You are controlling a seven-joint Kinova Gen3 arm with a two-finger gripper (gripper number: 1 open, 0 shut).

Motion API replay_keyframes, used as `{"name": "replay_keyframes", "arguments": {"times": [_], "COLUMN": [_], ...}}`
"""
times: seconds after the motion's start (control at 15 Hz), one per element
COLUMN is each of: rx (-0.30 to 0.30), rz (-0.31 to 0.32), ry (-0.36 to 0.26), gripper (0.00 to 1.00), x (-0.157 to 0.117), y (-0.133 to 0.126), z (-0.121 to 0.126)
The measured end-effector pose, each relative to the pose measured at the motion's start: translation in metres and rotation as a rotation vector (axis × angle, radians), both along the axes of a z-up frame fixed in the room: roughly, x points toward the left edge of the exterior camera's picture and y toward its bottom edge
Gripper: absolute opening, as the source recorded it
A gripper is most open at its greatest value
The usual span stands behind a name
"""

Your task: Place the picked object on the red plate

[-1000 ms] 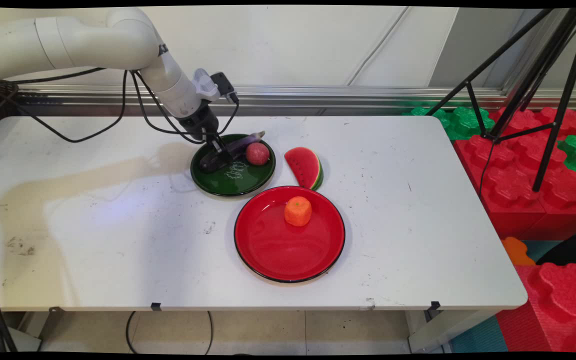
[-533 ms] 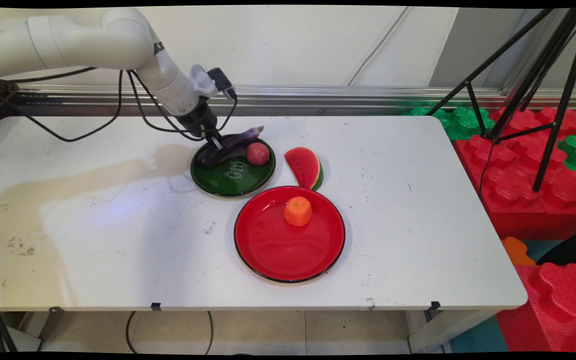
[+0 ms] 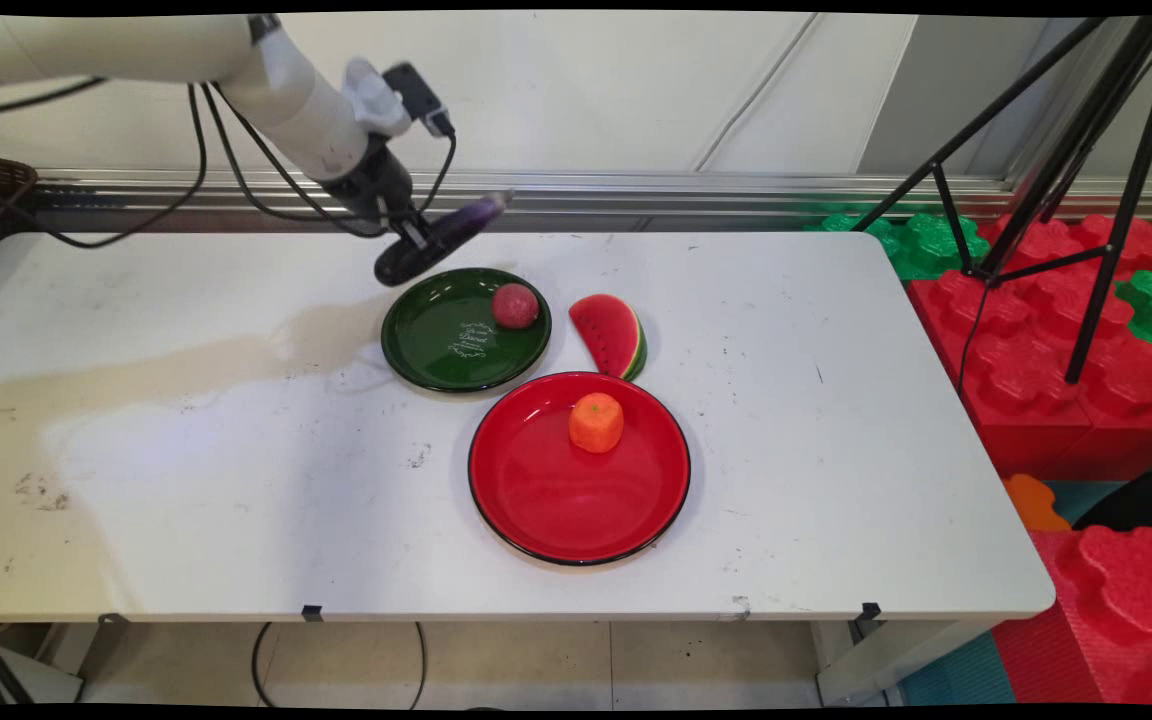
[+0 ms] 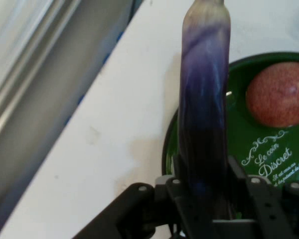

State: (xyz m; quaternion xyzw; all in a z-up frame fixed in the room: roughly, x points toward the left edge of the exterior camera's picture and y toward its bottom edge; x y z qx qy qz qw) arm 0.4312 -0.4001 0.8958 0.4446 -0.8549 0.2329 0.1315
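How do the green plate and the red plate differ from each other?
The green plate is smaller and lies farther back; the red plate is larger and nearer the table's front edge. The green plate has white lettering and holds a reddish round fruit; the red plate is plain and holds an orange piece. The gripper holds an eggplant in the air above the green plate's back rim, not the red one. Both are round, glossy and flat on the table.

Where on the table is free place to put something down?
Bare table lies left of the green plate and red plate, and right of the watermelon slice. Crowded: the middle, where plates and slice sit close together.
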Motion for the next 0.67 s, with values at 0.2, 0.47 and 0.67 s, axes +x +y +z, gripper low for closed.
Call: {"name": "replay_keyframes", "arguments": {"times": [0.2,0.47,0.67], "rx": [-0.033,-0.057,-0.037], "rz": [-0.029,-0.123,-0.194], "ry": [-0.024,-0.05,-0.053], "gripper": [0.0,0.0,0.0], "x": [-0.013,-0.049,-0.076], "y": [0.015,0.054,0.083], "z": [0.027,0.073,0.094]}}
